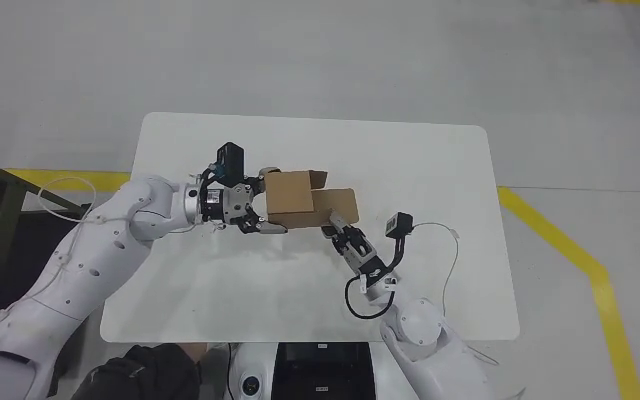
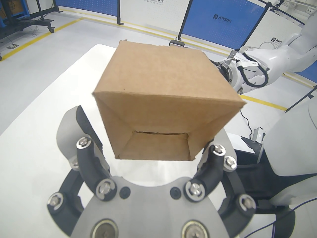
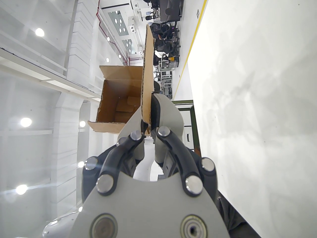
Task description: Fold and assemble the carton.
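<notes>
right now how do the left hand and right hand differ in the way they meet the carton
The left hand is open, while the right hand is shut. The left hand straddles one end of the carton with its fingers spread to either side, while the right hand pinches a single thin flap at the opposite, open end. Both are at the same carton.

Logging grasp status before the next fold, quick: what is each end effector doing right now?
Left end effector: open, straddling one end of the carton.
Right end effector: closed on a flap of the carton.
</notes>
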Available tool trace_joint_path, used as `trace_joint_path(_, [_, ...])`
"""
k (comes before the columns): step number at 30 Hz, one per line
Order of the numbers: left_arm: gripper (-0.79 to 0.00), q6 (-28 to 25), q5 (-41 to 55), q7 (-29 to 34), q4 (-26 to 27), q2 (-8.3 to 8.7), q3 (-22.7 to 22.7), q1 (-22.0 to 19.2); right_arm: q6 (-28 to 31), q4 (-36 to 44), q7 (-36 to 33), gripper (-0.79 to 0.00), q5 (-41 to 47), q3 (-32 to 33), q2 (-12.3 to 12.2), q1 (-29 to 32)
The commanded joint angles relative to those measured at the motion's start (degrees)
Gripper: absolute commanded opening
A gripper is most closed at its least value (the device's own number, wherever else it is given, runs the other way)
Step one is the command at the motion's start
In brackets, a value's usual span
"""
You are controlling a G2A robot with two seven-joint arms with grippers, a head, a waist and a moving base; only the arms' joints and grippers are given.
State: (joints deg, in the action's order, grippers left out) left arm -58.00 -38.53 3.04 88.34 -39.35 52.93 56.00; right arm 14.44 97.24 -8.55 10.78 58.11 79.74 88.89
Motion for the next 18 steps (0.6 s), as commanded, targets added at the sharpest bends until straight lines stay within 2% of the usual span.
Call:
trace_joint_path(1, [-0.068, 0.0, -0.8, -0.9, 0.0, 0.15, 0.1, 0.2, 0.0, -0.1, 0.1, -0.785, 0.0, -0.1, 0.0, -0.1])
trace_joint_path(7, [-0.037, 0.0, -2.3, -2.5, -0.1, 0.46, 0.2, 0.5, -0.3, -0.1, 0.2, -0.785, -0.1, -0.1, 0.1, -0.1])
trace_joint_path(13, [-0.049, 0.0, -3.0, -3.4, -0.2, 0.69, 0.0, 0.7, -0.1, -0.1, 0.5, -0.785, -0.5, -0.2, 0.1, -0.2])
trace_joint_path(18, [-0.142, 0.0, -2.8, -3.5, -0.3, 0.96, -0.4, 0.7, 0.1, -0.3, 0.7, -0.785, -1.5, -0.4, 0.1, -0.4])
